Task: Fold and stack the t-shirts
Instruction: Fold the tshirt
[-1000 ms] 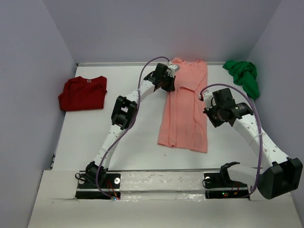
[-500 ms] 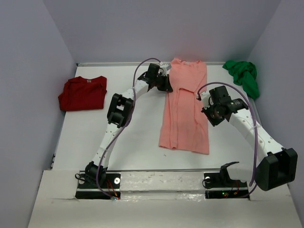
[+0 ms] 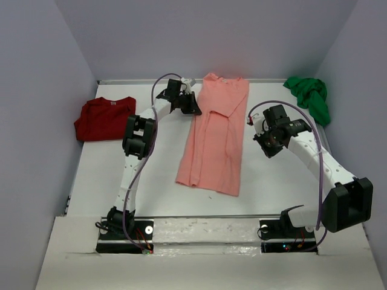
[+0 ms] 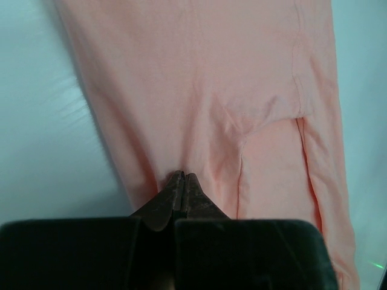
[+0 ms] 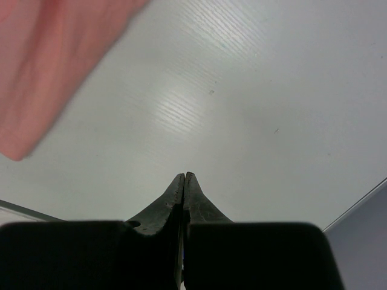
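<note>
The salmon-pink t-shirt [image 3: 214, 142] lies folded into a long strip down the middle of the table, slanting toward the near left. My left gripper [image 3: 195, 110] is shut on its left edge near the collar end; in the left wrist view the closed fingertips [image 4: 183, 176] pinch the pink cloth [image 4: 199, 78]. Right of the strip, my right gripper [image 3: 261, 136] hangs shut and holds nothing. Its wrist view shows bare table, with a corner of the pink t-shirt [image 5: 54, 60] at upper left. The dark red t-shirt [image 3: 106, 119] lies folded at far left. The bright green t-shirt [image 3: 309, 96] is crumpled at back right.
Grey walls close the table [image 3: 151, 175] in at the back and on both sides. Both arm bases stand on the mounting rail [image 3: 205, 232] at the near edge. A wall edge [image 5: 363, 205] shows at lower right in the right wrist view.
My left gripper has moved left along the back and dragged the salmon-pink t-shirt left with it. The right arm shifted slightly left and back, still shut on nothing.
</note>
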